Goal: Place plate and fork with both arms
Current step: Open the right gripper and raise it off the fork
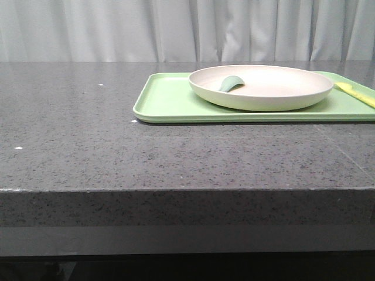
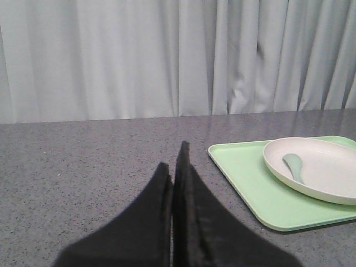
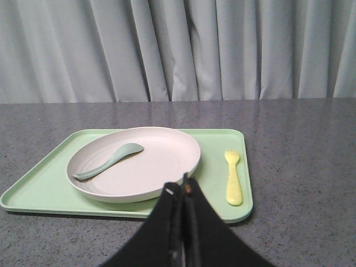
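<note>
The cream-white plate (image 1: 261, 86) sits on a light-green tray (image 1: 170, 99) at the back right of the dark stone table. It also shows in the left wrist view (image 2: 328, 172) and the right wrist view (image 3: 150, 167). A grey-green spoon (image 1: 231, 83) lies inside the plate. The pale-yellow fork (image 1: 356, 93) lies on the tray to the plate's right, seen whole in the right wrist view (image 3: 233, 177). My left gripper (image 2: 173, 156) is shut and empty, over bare table left of the tray. My right gripper (image 3: 181, 188) is shut and empty, well short of the tray. Neither arm shows in the front view.
The tray (image 3: 33, 192) holds the plate, spoon (image 3: 108, 161) and fork. A grey curtain (image 1: 187, 29) hangs behind the table. The table's front edge (image 1: 187, 190) runs across the front view.
</note>
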Controlling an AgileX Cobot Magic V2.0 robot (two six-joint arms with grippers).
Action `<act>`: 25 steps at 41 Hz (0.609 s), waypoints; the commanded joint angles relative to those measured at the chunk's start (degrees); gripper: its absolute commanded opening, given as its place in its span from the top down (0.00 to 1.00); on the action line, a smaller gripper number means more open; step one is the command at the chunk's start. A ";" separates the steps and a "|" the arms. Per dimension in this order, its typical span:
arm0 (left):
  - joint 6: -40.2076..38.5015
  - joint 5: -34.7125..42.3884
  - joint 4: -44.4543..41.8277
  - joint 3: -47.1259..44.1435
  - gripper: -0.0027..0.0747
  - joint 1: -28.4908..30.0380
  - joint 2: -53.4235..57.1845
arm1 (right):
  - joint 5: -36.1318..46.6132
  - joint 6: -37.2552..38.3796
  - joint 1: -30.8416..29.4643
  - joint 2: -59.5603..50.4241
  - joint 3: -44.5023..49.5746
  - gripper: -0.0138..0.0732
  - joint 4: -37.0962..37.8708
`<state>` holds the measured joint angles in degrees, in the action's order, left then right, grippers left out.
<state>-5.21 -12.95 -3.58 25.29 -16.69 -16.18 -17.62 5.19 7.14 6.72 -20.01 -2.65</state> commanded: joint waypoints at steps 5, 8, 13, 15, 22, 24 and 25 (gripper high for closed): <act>-0.64 4.87 0.00 1.61 0.99 0.07 -0.50 | 4.55 -0.62 -0.04 0.59 -1.35 0.92 0.15; -0.64 4.87 0.00 1.61 0.99 0.07 -0.50 | 4.55 -0.62 -0.04 0.59 -1.35 0.92 0.15; -0.64 4.87 0.00 1.61 0.99 0.07 -0.50 | 4.55 -0.62 -0.04 0.59 -1.35 0.92 0.15; -0.64 4.87 0.00 1.61 0.99 0.07 -0.50 | 4.55 -0.62 -0.04 0.59 -1.35 0.92 0.15; -0.64 4.87 0.00 1.46 0.99 0.07 -0.50 | 4.55 -0.62 -0.04 0.59 -1.35 0.92 0.15; -0.64 4.87 0.13 0.94 0.99 0.07 -0.27 | 4.55 -0.62 -0.04 0.59 -1.35 0.92 0.15; -0.64 4.87 0.43 0.40 0.99 0.18 0.15 | 4.55 -0.62 -0.04 0.59 -1.35 0.92 0.15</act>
<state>-5.21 -12.76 -3.58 24.98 -16.69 -16.07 -17.62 5.09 7.14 6.72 -20.01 -2.65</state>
